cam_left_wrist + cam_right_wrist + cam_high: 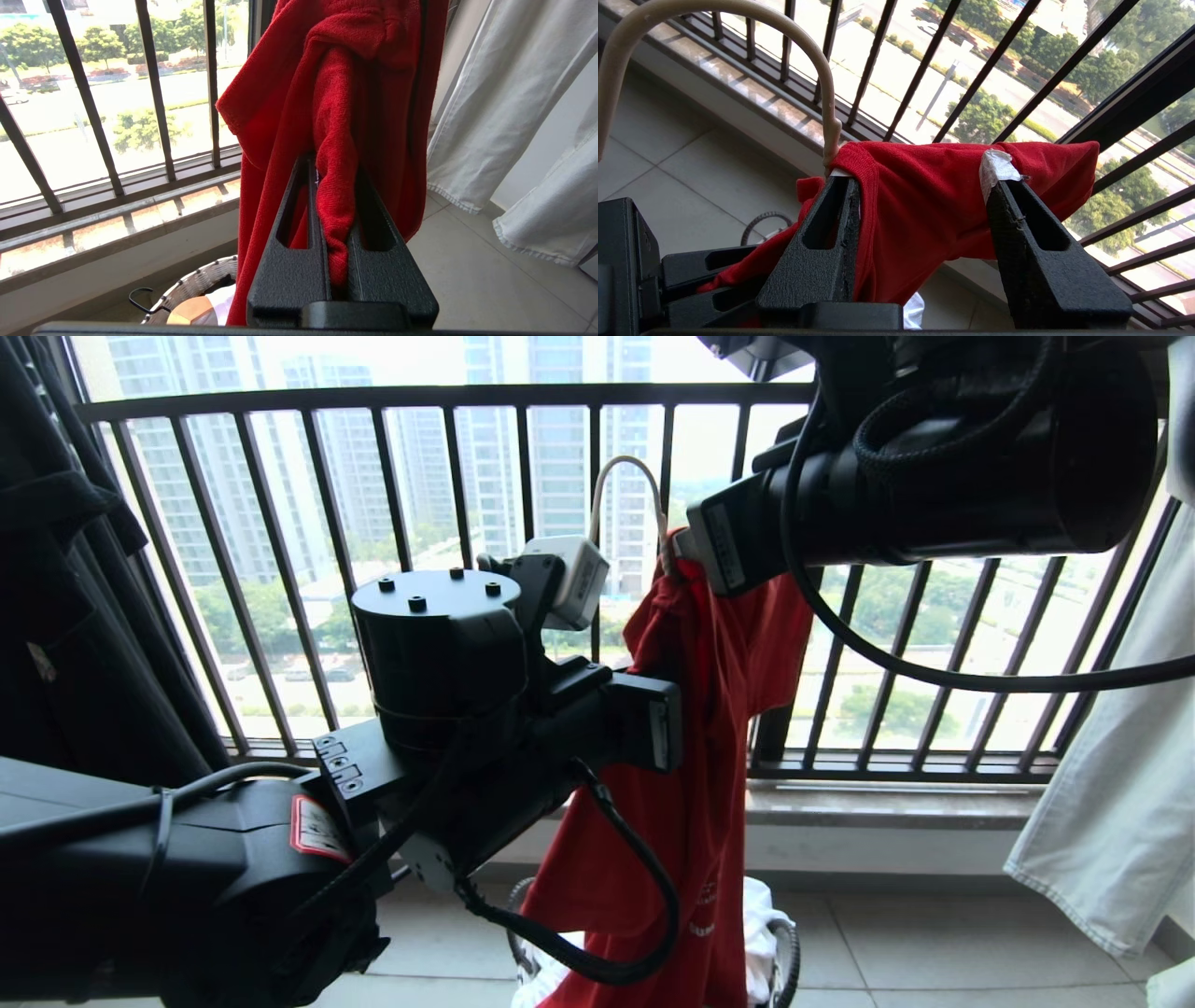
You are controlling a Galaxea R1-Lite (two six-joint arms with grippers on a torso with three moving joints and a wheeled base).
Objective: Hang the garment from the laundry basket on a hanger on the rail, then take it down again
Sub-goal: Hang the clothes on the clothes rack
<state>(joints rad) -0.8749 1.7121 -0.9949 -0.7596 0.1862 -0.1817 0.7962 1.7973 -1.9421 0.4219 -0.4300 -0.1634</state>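
Observation:
The red garment [719, 644] hangs in front of the window over the laundry basket [789, 961], with the hanger's white hook [625, 476] standing up out of its collar. My left gripper [334, 163] is shut on a bunched fold of the garment [327, 93] partway down. Up at the collar, my right gripper [924, 182] is open, its jaws wide apart around the garment's shoulder [924, 210]. One of its fingers [822, 242] sits right beside the hook's stem [829, 93]. The hanger's arms are hidden inside the cloth. The rail is out of view.
The dark barred window railing [448, 397] runs close behind the garment. Black clothes [56, 569] hang at the left and a white garment [1120, 756] at the right. The basket [196, 284] holds white cloth, and the tiled floor [934, 943] spreads to its right.

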